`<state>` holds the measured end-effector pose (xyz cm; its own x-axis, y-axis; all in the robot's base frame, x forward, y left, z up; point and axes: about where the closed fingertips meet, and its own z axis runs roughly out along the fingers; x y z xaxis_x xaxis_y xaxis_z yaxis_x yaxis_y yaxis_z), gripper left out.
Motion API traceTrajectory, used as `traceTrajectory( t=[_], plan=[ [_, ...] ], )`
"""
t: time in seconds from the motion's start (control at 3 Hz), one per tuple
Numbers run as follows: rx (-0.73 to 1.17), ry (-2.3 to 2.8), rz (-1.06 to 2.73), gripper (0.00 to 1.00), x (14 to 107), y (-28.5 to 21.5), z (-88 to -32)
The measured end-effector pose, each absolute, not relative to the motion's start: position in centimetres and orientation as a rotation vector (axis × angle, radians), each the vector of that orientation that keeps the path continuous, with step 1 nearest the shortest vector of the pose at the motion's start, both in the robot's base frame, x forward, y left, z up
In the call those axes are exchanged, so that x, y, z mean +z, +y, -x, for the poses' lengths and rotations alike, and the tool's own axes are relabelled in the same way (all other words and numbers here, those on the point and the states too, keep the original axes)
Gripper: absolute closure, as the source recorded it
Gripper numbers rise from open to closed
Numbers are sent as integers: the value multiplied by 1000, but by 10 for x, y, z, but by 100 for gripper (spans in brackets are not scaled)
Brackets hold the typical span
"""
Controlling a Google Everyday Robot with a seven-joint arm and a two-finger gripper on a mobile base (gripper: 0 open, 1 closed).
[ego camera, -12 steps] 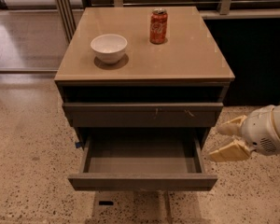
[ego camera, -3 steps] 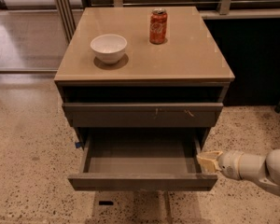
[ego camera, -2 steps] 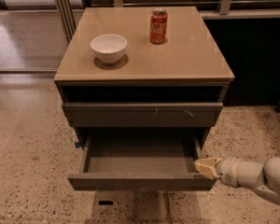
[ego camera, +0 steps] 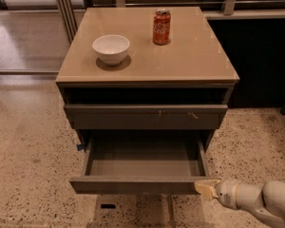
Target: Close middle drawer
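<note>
Middle drawer (ego camera: 133,185) stands pulled far out of the cabinet (ego camera: 213,63), its flat front low in the view and its grey box interior bare. Above it, the closed front with pale scratch marks (ego camera: 145,116) sits a little below the tan top. The gripper (ego camera: 205,189) is at the drawer's front right corner, its cream tip touching or just beside the end of the front panel; whether it is open or shut cannot be told, and it holds nothing that shows. The pale arm (ego camera: 256,203) reaches in from the lower right, low over the speckled floor (ego camera: 33,160). Nothing lies between the drawer's side walls and the cabinet opening. On the top, a white bowl (ego camera: 111,48) and a red can (ego camera: 161,27) stand well apart from the edges.
</note>
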<state>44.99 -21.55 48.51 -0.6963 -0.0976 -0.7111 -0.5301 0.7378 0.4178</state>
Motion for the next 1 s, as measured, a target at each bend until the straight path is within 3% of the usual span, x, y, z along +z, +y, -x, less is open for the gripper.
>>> traceTrajectory(
  t=[0.67,1.0],
  plan=[
    [891,2339,429,100,419,-210,-444],
    [927,2321,617,100,388,-201,-459]
  ],
)
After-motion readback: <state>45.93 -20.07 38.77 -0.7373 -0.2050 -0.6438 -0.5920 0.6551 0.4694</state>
